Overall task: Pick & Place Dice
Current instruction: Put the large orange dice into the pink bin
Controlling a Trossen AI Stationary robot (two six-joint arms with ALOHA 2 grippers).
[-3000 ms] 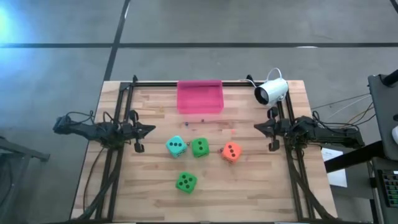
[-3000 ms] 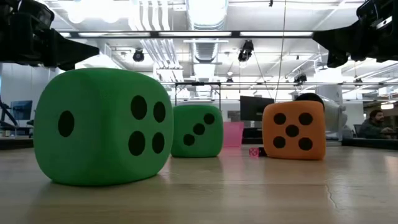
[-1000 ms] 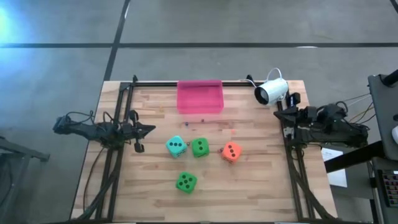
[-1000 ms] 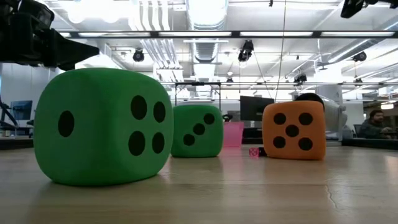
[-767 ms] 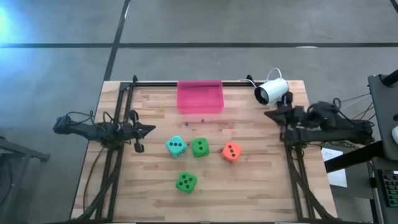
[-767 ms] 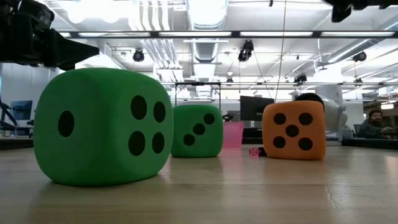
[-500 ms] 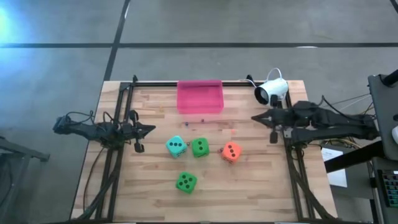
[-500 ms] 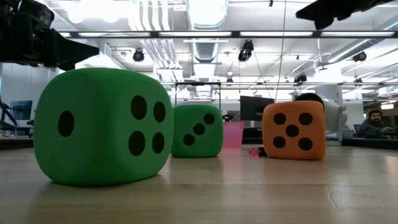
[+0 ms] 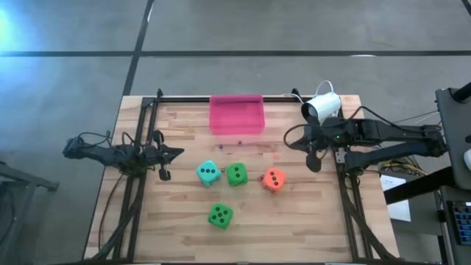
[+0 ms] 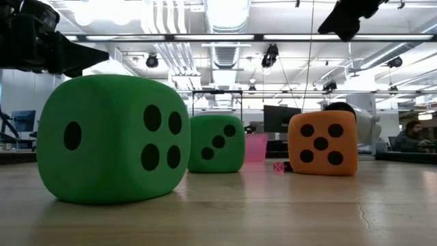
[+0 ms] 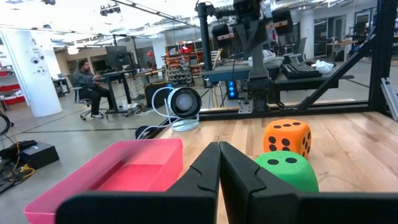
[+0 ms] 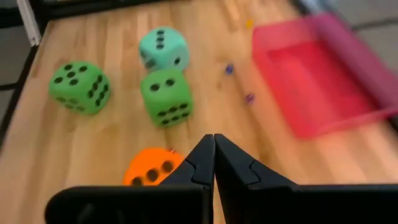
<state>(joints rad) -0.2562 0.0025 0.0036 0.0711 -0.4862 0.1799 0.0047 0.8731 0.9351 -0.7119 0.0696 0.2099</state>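
Observation:
Four dice rest on the wooden table: a teal one (image 9: 208, 172), a green one (image 9: 236, 174), an orange one (image 9: 274, 179) and a second green one (image 9: 220, 215) nearer the front edge. My right gripper (image 9: 288, 139) is shut and hangs in the air, slanting down, right of and beyond the orange die (image 12: 152, 168). It holds nothing. My left gripper (image 9: 180, 152) is shut and level at the table's left side, left of the teal die. In its wrist view the shut fingers (image 11: 219, 152) point at the green die (image 11: 283, 171) and the orange die (image 11: 286, 137).
A pink tray (image 9: 236, 114) stands at the far edge's middle. A white camera (image 9: 321, 108) sits at the far right corner. A few tiny beads (image 12: 229, 68) lie between the tray and the dice. Black frame rails (image 9: 143, 184) run along both sides.
My right gripper has swung from the table's right edge toward the middle, risen a little and tipped from level to slanting down at the dice. It has stayed shut. The dice and the left arm have kept still.

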